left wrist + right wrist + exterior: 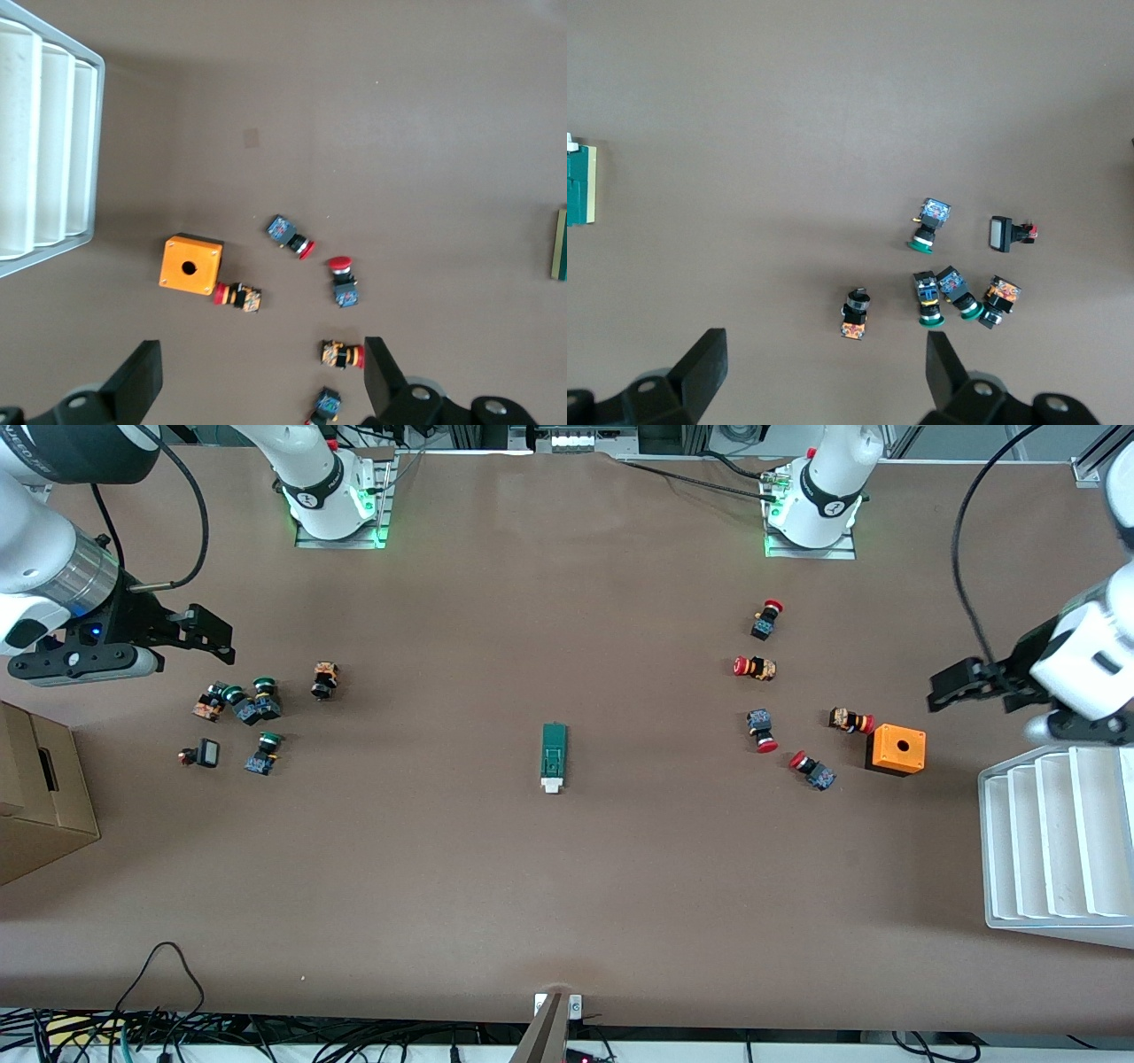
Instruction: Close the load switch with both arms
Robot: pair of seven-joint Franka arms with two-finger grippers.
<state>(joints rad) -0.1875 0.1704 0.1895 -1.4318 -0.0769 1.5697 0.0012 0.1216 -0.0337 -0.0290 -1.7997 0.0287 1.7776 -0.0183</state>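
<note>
The load switch (554,755), a narrow dark-green block with a white tab at its end nearer the front camera, lies flat in the middle of the table. Only its edge shows in the left wrist view (560,243) and in the right wrist view (579,186). My left gripper (961,685) hangs open over the table at the left arm's end, beside the orange box; nothing is between its fingers (263,381). My right gripper (208,633) hangs open and empty over the right arm's end, above the green-capped push-buttons (826,376). Both grippers are well away from the switch.
Several red-capped push-buttons (762,730) and an orange box with a hole (896,749) lie toward the left arm's end, with a white ribbed rack (1054,841) at that edge. Several green-capped push-buttons (257,704) and a cardboard box (35,797) are toward the right arm's end.
</note>
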